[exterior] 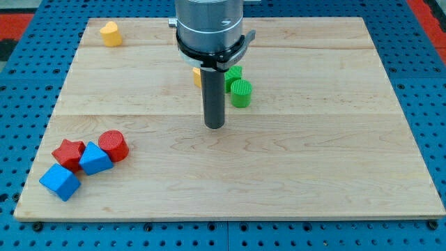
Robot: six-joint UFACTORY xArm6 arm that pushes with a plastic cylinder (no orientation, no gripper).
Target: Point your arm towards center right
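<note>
My tip (214,126) rests on the wooden board (313,160) near its middle, below the arm's grey body (209,28). A green cylinder (240,93) stands just up and right of the tip. A second green block (235,73) sits behind it, partly hidden by the rod. A yellow block (197,75) peeks out on the rod's left. A yellow block (110,33) sits at the top left corner. At the bottom left, a red cylinder (113,146), a red star-like block (68,153), and two blue blocks (95,159) (60,182) cluster together.
The board lies on a blue perforated table (28,84). A red patch (428,14) shows at the view's top right corner.
</note>
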